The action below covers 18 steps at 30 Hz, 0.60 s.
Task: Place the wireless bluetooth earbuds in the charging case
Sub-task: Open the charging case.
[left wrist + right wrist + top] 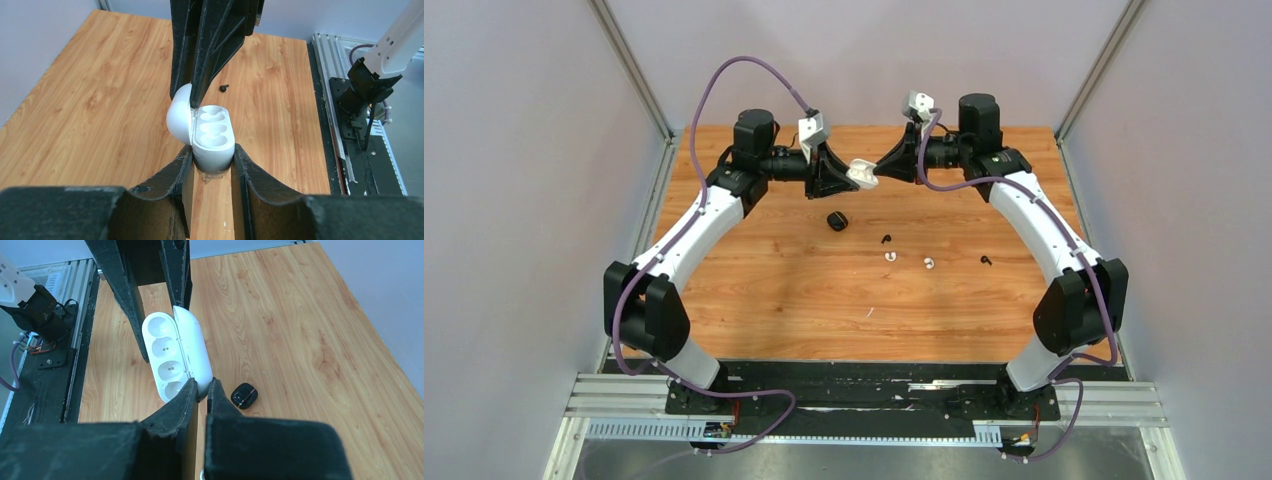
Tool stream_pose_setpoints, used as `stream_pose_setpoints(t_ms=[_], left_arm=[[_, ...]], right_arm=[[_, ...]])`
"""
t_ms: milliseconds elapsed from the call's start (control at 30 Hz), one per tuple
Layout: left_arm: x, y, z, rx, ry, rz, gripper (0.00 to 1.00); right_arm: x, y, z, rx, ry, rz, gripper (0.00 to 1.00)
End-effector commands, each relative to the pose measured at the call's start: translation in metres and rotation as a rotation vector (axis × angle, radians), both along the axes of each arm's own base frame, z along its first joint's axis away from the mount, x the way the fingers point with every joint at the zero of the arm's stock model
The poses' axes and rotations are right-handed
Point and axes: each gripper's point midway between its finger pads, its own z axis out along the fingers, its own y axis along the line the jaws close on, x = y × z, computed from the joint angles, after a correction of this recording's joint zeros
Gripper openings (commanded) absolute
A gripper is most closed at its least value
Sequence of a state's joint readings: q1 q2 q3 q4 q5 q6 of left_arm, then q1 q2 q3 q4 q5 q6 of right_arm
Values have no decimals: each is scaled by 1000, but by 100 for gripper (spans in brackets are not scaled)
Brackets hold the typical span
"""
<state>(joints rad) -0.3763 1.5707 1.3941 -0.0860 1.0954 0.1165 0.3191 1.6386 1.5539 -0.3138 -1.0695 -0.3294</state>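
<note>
A white charging case (861, 172) is held in the air between both grippers, open, with its wells empty. My left gripper (212, 156) is shut on the case's base (214, 140). My right gripper (201, 387) is shut on the case's lid (194, 347), pinching its edge. In the top view the left gripper (844, 172) and right gripper (881, 169) meet at the case above the far table. Two white earbuds (890, 256) (929, 264) and two black earbuds (885, 239) (985, 260) lie on the wooden table. One black bud also shows in the left wrist view (223, 88).
A small black charging case (837, 221) lies shut on the table below the grippers; it also shows in the right wrist view (244, 395). Grey walls flank the wooden table (774, 290) on the left, right and back. A black rail (864, 385) runs along the near edge.
</note>
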Motion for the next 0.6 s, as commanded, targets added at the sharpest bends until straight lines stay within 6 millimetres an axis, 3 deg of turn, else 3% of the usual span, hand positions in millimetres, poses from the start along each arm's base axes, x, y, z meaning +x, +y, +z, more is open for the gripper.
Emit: stream_pose_setpoints(t_ms=[0,33,100,167,233,367,533,567], left_arm=[[9,2,0,3,-5,44,17],[12,3,-2,13,-6,69,37],[14,8,-4,32,8,105,58],[11,15,-2,50,46,135,71],[13,26,8,47,82,161,77],[15,37,23,61,214,167,79],[13,35,18,101,398,108,75],[11,34,9,114,458,94,75]], right_arm=[[-2,3,29,43,-85,44,0],[-1,3,29,38,-102,37,0],[0,0,25,6,-156,20,0],[-1,-4,14,-57,-225,20,0],[-2,-10,-1,-134,-299,29,0],[-7,-16,-27,-252,-391,54,0],[-5,-8,-45,-349,-459,73,0],[-4,-6,-47,-360,-465,76,0]])
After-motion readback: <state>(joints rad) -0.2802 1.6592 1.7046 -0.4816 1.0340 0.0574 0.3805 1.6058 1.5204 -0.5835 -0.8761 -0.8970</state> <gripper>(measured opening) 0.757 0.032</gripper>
